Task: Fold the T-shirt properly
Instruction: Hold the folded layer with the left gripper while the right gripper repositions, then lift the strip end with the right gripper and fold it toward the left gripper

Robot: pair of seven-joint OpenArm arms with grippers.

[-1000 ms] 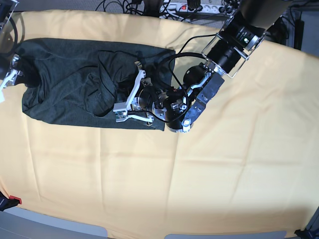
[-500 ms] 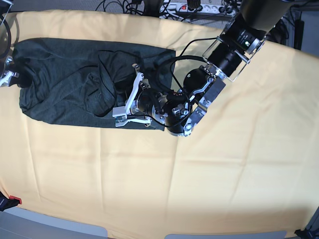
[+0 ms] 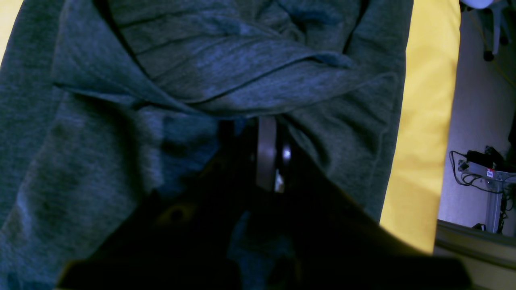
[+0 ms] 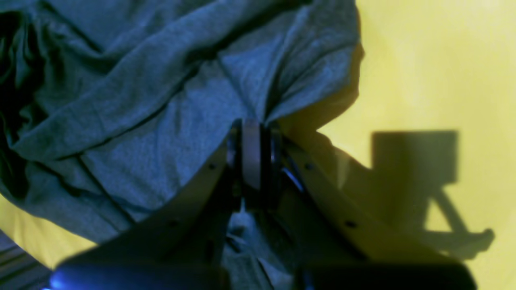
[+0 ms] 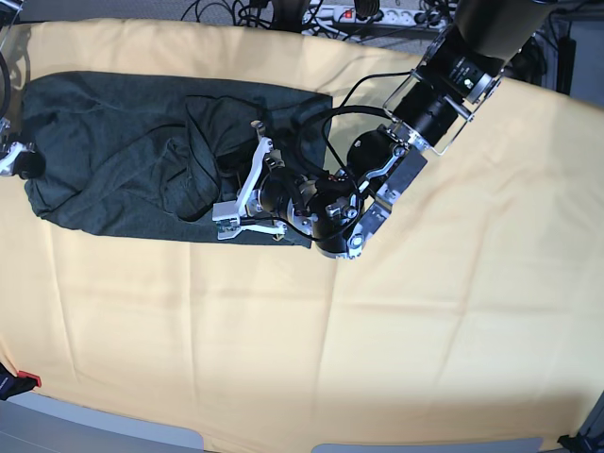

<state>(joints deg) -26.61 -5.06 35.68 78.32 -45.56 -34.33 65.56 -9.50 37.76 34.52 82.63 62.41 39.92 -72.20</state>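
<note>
No bins or boxes here, just a table draped in a pale yellow cloth [image 5: 425, 311] that covers pretty much the whole surface. Along the far edge there's a power strip [image 5: 363, 13] with a mess of black cables. The left wrist view catches a bit of room past the cloth's edge, with a metal stand [image 3: 494, 193] holding more wires.

The T-shirt [image 5: 113, 160] lies in the far left part of the table, spread sideways, dark charcoal-green and bunched into thick folds around its middle.

The left gripper [image 5: 229, 213] is raised above the shirt's near right edge, its jaws pinched together. In its wrist view the tips hang over a fold of the knit [image 3: 242, 68], with no fabric held.

The right gripper [image 5: 13, 159] is at the far left end of the shirt, right at the picture's edge. Its wrist view shows the jaws nearly together, nipping a corner of the shirt [image 4: 169, 121], with yellow cloth just beside it.
</note>
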